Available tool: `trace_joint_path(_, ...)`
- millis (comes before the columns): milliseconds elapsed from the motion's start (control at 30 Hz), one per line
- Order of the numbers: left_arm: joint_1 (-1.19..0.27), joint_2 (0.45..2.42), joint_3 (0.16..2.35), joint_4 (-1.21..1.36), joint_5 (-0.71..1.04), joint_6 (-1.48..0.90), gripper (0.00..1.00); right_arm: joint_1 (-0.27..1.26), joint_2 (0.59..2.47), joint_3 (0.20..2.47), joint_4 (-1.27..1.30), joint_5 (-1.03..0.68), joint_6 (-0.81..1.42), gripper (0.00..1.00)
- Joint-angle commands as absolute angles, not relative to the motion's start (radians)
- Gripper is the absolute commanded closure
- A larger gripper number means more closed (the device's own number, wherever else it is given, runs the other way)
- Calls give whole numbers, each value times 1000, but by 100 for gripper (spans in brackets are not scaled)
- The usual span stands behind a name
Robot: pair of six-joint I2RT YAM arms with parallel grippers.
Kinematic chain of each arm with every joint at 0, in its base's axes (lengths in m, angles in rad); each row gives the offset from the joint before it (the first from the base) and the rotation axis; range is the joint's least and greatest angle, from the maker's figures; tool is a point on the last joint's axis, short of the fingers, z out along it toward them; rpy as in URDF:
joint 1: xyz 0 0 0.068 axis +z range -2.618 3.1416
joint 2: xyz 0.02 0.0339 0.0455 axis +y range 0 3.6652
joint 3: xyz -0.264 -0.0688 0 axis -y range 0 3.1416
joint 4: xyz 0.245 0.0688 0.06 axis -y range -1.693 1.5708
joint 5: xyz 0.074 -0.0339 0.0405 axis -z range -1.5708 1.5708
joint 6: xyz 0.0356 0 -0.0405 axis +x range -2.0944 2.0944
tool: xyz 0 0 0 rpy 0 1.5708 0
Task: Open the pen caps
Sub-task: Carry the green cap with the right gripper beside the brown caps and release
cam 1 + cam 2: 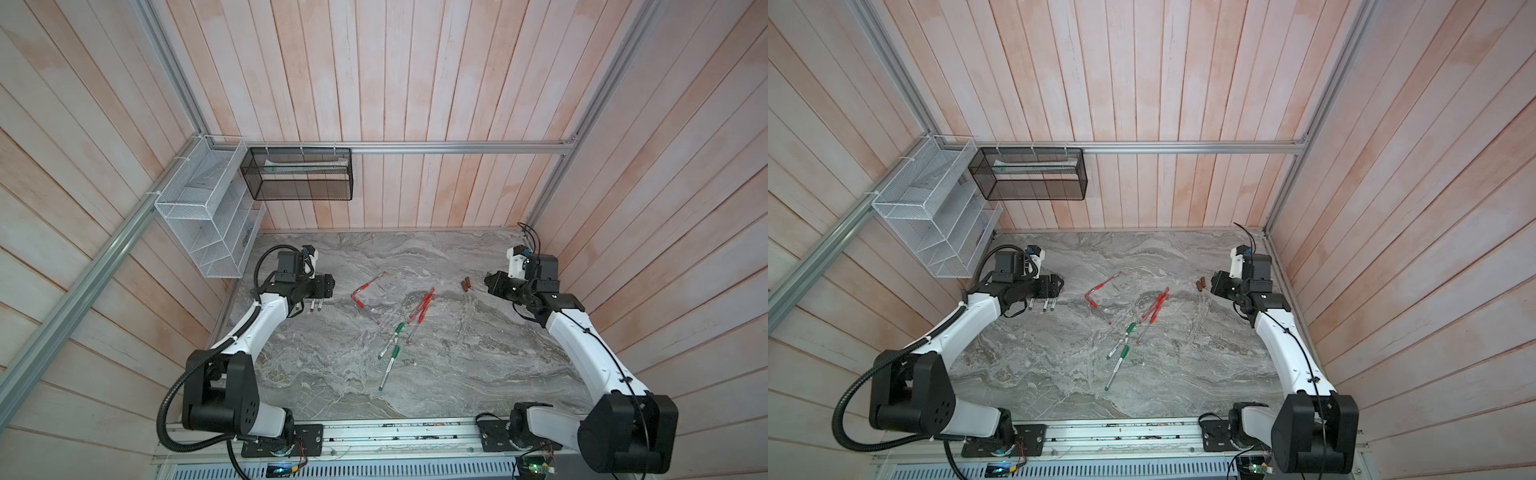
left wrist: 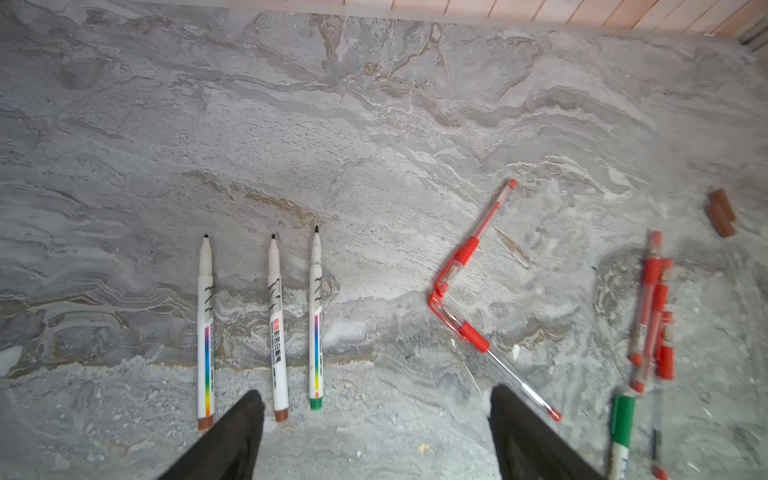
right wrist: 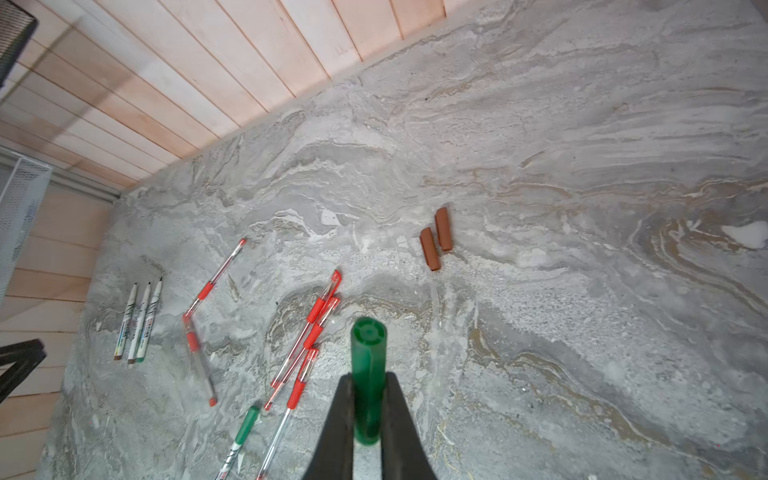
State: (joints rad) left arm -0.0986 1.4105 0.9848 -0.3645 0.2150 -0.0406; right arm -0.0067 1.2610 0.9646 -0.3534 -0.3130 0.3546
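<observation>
My right pincer [image 3: 368, 380] clamps the green cap [image 3: 368, 349], brown caps [image 3: 436, 239] near on open table [image 3: 582, 291]; my left pincer [image 2: 376, 392] gapes wide near three markers [image 2: 276, 332].

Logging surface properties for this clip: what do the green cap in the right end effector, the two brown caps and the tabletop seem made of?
Green cap: probably plastic, slightly translucent, glossy; moulded spokes show on its end. Two brown caps: opaque plastic, evenly coloured, satin finish. Tabletop: grey veined marble look, matte; stone or printed laminate, cannot tell.
</observation>
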Motion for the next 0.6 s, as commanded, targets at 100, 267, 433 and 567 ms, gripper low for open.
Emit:
trace_joint_path(100,-53,1263,861,-258,289,15,1,-65,1416,1060,-394,-324,267,100)
trace_joint_path(267,26,1228,850,-250,362,-29,0,-90,1586,1170,-456,-299,200,100)
trace_joint_path(433,66,1194,835,-243,413,-43,0,-92,1762,1298,-505,-297,196,100)
trace_joint_path(567,83,1177,835,-230,418,-40,0,-89,1860,1363,-479,-283,193,100)
